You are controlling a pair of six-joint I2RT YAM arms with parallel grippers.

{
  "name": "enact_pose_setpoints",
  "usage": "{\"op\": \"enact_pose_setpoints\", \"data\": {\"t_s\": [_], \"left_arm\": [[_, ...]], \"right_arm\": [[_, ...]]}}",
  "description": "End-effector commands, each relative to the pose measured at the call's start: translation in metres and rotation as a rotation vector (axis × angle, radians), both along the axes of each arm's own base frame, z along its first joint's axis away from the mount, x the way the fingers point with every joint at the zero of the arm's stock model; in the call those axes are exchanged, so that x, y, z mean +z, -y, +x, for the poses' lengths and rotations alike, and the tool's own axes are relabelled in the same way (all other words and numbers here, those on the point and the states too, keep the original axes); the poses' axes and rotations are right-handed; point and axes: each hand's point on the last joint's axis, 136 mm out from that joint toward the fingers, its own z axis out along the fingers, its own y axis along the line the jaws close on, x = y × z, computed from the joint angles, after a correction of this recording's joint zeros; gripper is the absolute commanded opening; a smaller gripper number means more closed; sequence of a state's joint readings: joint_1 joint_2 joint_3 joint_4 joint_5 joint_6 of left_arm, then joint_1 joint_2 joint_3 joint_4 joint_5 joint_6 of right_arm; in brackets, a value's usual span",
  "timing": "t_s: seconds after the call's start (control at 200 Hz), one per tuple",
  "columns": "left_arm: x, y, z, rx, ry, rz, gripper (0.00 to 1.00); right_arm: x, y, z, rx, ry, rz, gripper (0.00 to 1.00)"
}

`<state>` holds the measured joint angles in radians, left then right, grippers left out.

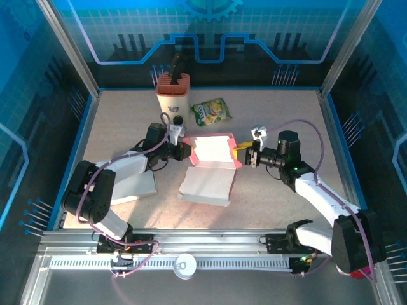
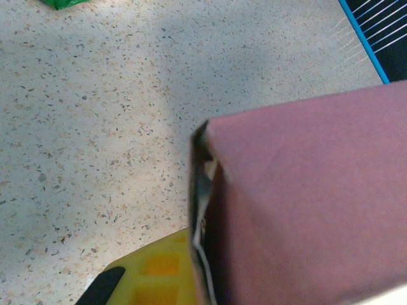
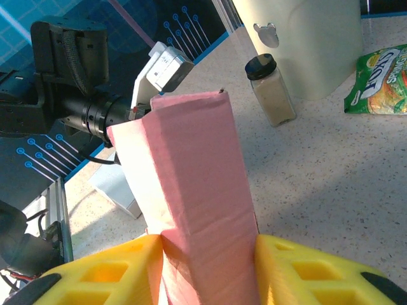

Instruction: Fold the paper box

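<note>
Paper box (image 1: 213, 151) is sitting mid-desk (image 1: 280, 190), pink walls partly up and its white flap lying flat toward the arms, with a cream holder (image 1: 173, 95) and a green snack bag (image 1: 211, 112) behind it. Left hand (image 1: 185, 150) is clenched on the box's left wall. Right hand (image 1: 245, 156) is part open around the right wall, yellow fingers (image 3: 305, 273) on either side

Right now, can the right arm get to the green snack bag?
Probably not yet. Its claw is part open around the pink box's wall. The snack bag lies nearby on open table, so after moving clear it likely could.
</note>
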<state>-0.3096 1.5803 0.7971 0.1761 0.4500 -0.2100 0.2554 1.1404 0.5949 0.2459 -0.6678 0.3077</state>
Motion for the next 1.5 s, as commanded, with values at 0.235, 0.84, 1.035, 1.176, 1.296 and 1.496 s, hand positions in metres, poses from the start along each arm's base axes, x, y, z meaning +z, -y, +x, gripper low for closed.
{"op": "enact_pose_setpoints", "data": {"t_s": [0.235, 0.84, 1.035, 1.176, 1.296, 1.496], "left_arm": [[0.028, 0.009, 0.003, -0.022, 0.051, -0.021, 0.00], [0.034, 0.022, -0.002, -0.041, 0.076, 0.042, 0.00], [0.033, 0.027, -0.004, -0.047, 0.077, 0.069, 0.00], [0.031, 0.030, -0.005, -0.047, 0.074, 0.084, 0.00], [0.033, 0.035, -0.006, -0.039, 0.074, 0.107, 0.00], [0.029, 0.037, -0.004, 0.042, 0.031, 0.182, 0.00]], "right_arm": [[-0.013, 0.000, 0.017, -0.099, 0.014, -0.181, 0.37], [-0.028, 0.015, 0.042, -0.343, 0.086, -0.456, 0.30], [-0.033, 0.020, 0.053, -0.433, 0.108, -0.544, 0.28], [-0.034, 0.026, 0.058, -0.513, 0.119, -0.598, 0.17], [-0.034, 0.031, 0.061, -0.603, 0.121, -0.651, 0.09], [-0.037, 0.055, 0.066, -0.819, 0.019, -0.818, 0.00]]}}
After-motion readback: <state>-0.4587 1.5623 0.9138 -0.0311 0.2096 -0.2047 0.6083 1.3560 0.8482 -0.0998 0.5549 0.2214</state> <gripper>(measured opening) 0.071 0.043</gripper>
